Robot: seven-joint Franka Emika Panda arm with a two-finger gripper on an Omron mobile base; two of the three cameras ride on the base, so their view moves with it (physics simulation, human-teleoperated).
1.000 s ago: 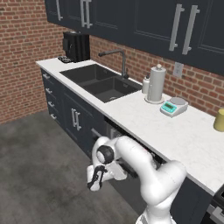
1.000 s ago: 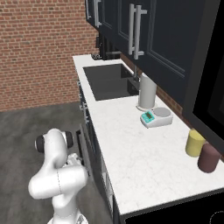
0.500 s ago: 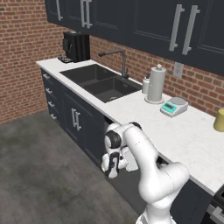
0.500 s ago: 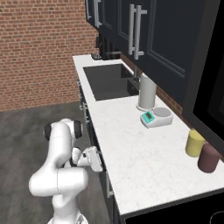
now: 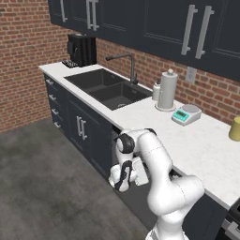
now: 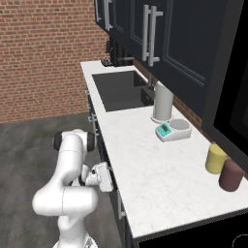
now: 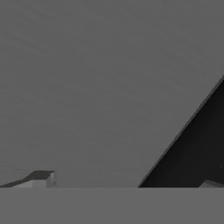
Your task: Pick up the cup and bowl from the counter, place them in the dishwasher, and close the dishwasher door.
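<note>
A: Overall, describe the surface and room.
B: White marbled counter (image 5: 201, 145) over navy cabinets, brick wall behind, grey floor (image 5: 42, 187). It carries a sink (image 5: 105, 89), paper towel roll (image 5: 167, 90), scale (image 5: 186, 114), and yellow canister (image 6: 216, 158) beside a maroon canister (image 6: 231, 175).
A: Dishwasher door?
B: Flat dark panel (image 5: 140, 199) under the counter, standing nearly upright. Cup and bowl cannot be located.
A: Fingers?
B: Gripper (image 5: 123, 180) low, just beside the panel; fingers spread wide, holding nothing.
</note>
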